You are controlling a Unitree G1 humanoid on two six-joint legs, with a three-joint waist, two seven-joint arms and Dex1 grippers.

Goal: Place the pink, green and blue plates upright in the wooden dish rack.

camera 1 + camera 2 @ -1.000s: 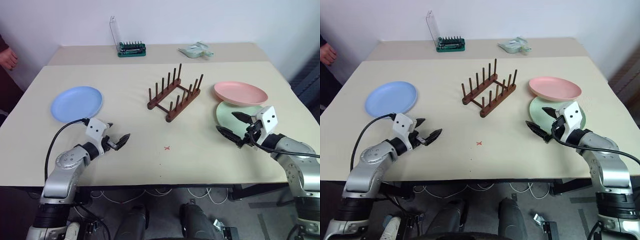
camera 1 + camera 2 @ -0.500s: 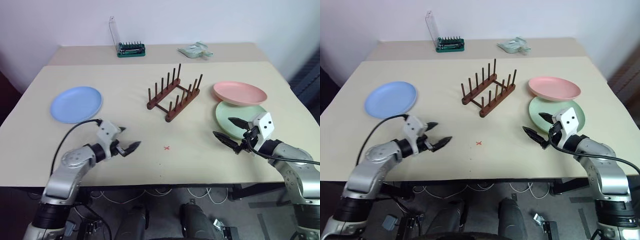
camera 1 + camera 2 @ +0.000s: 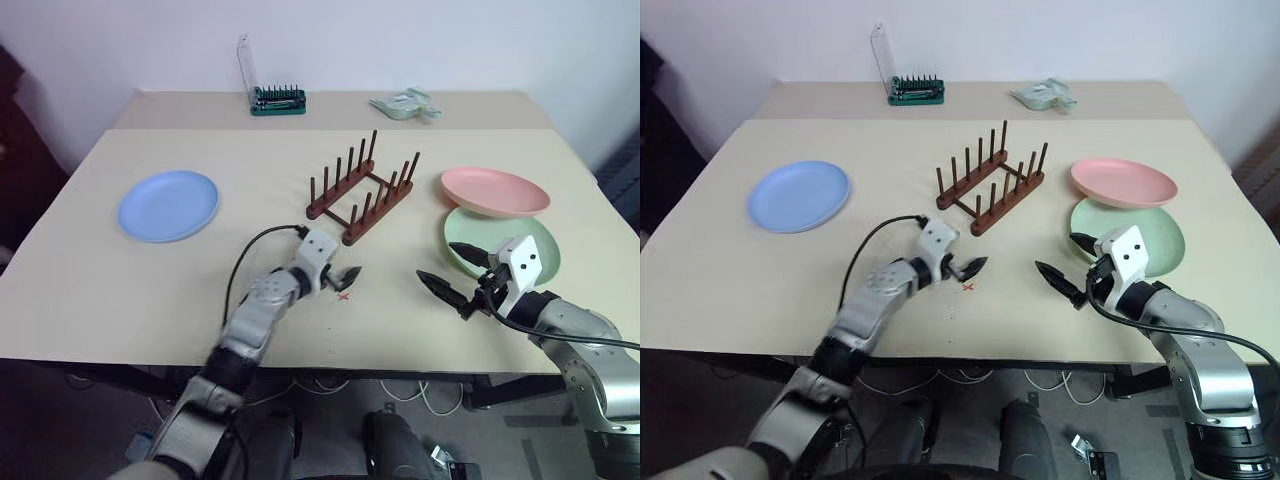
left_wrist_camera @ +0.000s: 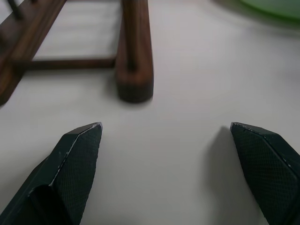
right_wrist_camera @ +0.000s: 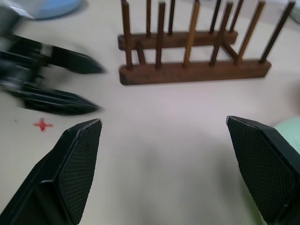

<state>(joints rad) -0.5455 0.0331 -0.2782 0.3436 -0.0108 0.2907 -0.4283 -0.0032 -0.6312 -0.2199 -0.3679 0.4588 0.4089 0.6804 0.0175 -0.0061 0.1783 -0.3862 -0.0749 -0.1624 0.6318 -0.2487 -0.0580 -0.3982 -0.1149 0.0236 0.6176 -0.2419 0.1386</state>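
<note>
Since a second ago the left gripper point(image 3: 346, 279) swings from the desk's point(image 3: 150, 290) front-left area to the front middle, now just short of the rack's near end by a small red mark point(image 3: 343, 296); the right gripper point(image 3: 452, 278) eases back a little toward the front edge. Plates and rack keep their places; the camera view shifts too.

Task progress: nothing done yet, all three plates flat on the desk.
- blue plate point(image 3: 168, 205): left side of desk, well apart from both grippers.
- wooden dish rack point(image 3: 359, 192): middle of desk, set at an angle, pegs bare.
- pink plate point(image 3: 495, 191): right side, its near edge overlapping the far rim of the green plate point(image 3: 483, 236), which lies closer to the front edge.
Left to do, judging by this: pick up and stand all three in the rack.

Fingers:
- left: spread wide apart, holding nothing, low over bare desk; wrist view shows the rack's rail end ahead between the tips, not touching.
- right: spread wide, empty, hovering at the green plate's near-left rim, pointing toward the desk's middle; contact with the plate cannot be told.
</note>
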